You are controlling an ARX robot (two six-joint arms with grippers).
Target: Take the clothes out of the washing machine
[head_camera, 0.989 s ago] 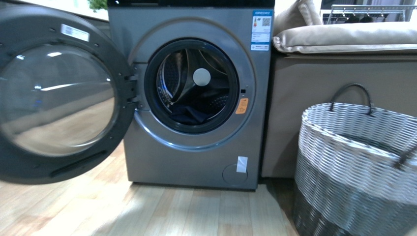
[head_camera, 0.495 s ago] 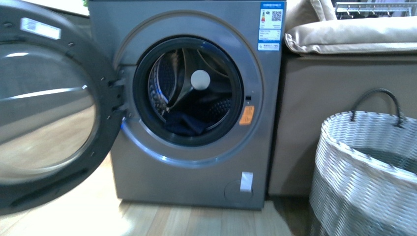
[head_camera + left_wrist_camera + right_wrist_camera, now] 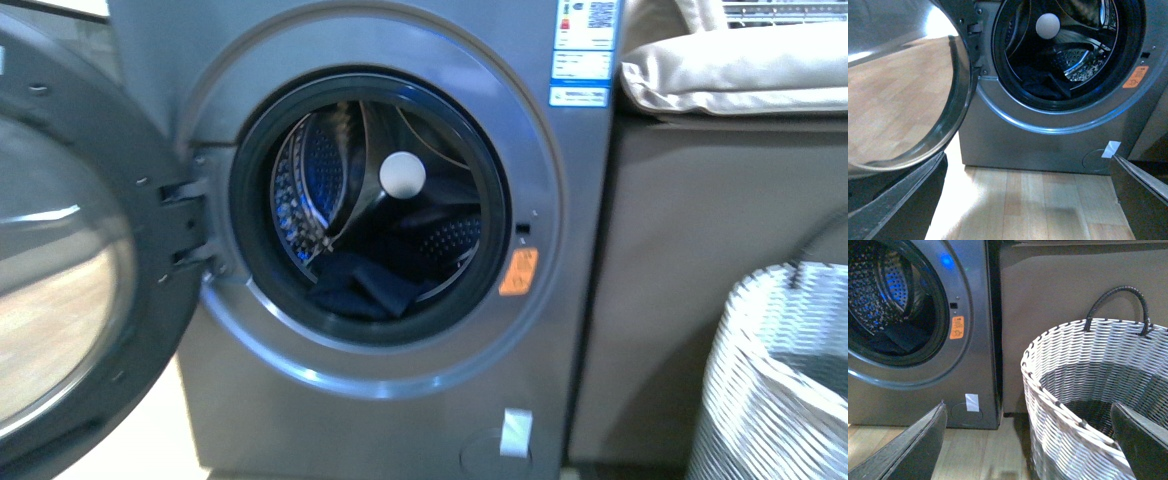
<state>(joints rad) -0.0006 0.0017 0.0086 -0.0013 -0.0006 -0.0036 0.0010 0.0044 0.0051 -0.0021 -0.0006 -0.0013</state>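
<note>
Left claw: flat dark fingers spread wide, holding nothing. Ahead of it, the crumpled navy clothes lie low in the perforated steel drum of the smooth grey washing machine, whose round glass door is swung open. Right claw: likewise apart and empty, with the woven basket just ahead.

Dark grey end effector fingers, flat, angular
</note>
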